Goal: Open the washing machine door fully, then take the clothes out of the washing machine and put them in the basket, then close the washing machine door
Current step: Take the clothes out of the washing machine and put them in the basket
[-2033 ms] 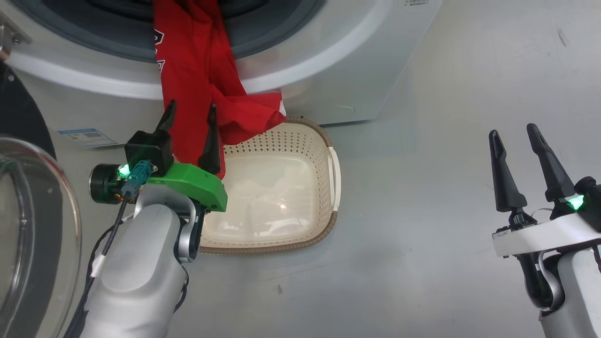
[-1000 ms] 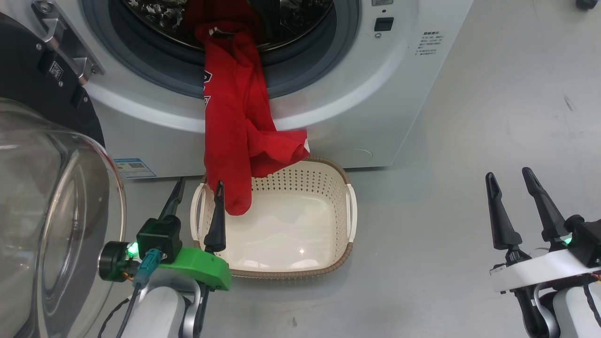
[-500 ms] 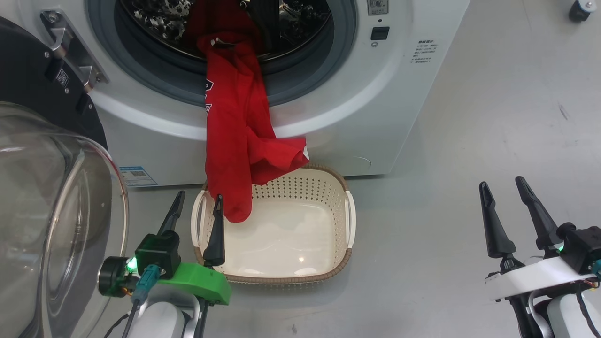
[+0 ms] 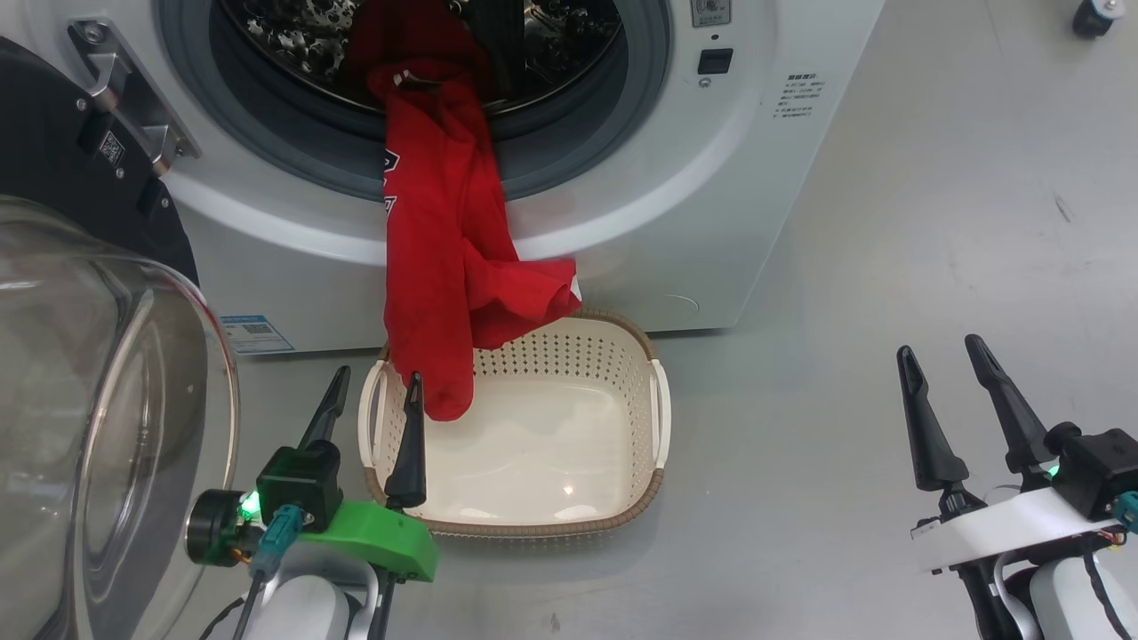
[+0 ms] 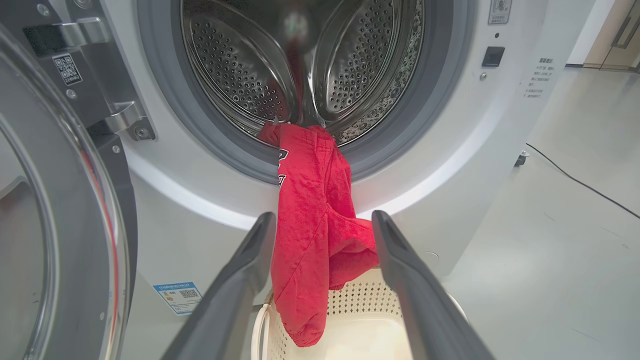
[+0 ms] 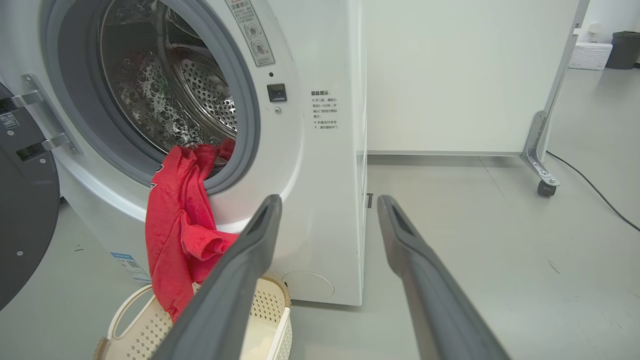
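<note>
Hanging from washing machine (image 4: 622, 204) | clothes (image 4: 436, 267) end beside left claw (image 4: 378, 373)

A robotics lab or test hall is indicated, not a home. Ahead and to the left of the right gripper (image 6: 328, 198), a white front-loading washing machine (image 6: 325, 165) is stood free on a smooth grey floor (image 6: 475, 250). Straight beyond that gripper a white partition panel (image 6: 450, 75) is carried on a metal foot (image 6: 537, 135) with a castor (image 6: 545, 188), and further right a black cable (image 6: 585, 182) is trailed over the floor. Far right of the left gripper (image 5: 322, 214), pale wooden doors (image 5: 617, 35) are seen.
</note>
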Tool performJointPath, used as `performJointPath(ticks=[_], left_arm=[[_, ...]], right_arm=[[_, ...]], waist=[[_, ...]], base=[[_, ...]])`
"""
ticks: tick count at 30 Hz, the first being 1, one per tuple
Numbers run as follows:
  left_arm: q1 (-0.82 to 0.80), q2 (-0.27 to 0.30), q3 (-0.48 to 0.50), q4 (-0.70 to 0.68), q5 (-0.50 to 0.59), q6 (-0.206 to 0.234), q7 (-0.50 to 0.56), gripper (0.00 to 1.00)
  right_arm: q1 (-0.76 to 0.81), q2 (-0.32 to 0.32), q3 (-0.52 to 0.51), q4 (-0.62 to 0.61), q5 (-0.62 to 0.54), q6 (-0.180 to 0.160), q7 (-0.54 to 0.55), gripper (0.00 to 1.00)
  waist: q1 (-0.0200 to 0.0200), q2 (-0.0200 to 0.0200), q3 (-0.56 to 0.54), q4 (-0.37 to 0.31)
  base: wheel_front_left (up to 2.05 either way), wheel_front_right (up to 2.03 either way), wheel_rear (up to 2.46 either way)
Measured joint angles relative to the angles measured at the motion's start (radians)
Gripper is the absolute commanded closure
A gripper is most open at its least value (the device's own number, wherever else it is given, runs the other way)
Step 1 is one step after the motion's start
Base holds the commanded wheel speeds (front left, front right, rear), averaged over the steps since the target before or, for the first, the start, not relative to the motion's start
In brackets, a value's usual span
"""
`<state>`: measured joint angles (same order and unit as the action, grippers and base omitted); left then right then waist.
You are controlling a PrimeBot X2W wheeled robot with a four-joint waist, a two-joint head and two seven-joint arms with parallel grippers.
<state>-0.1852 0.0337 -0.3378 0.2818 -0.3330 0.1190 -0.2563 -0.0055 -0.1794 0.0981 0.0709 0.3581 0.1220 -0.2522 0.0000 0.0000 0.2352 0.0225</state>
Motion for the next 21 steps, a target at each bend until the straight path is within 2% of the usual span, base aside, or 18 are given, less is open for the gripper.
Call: performJointPath(ticks=[13,21], left_arm=[[-0.011,0.001,-0.028,0.047,-0.017,0.0,0.056,0.0],[-0.093,0.001,-0.02,0.132,-0.025,0.0,0.112,0.0]], right_arm=[[-0.003,0.004,0.035,-0.01,0.0,0.0,0.0,0.0],[-0.008,0.004,0.042,-0.018,0.002,0.0,0.0,0.0]], waist=[[0.0,0.0,0.021,-0.025],[0.0,0.0,0.057,-0.055]], base=[[0.0,0.0,0.0],[0.0,0.0,0.0]])
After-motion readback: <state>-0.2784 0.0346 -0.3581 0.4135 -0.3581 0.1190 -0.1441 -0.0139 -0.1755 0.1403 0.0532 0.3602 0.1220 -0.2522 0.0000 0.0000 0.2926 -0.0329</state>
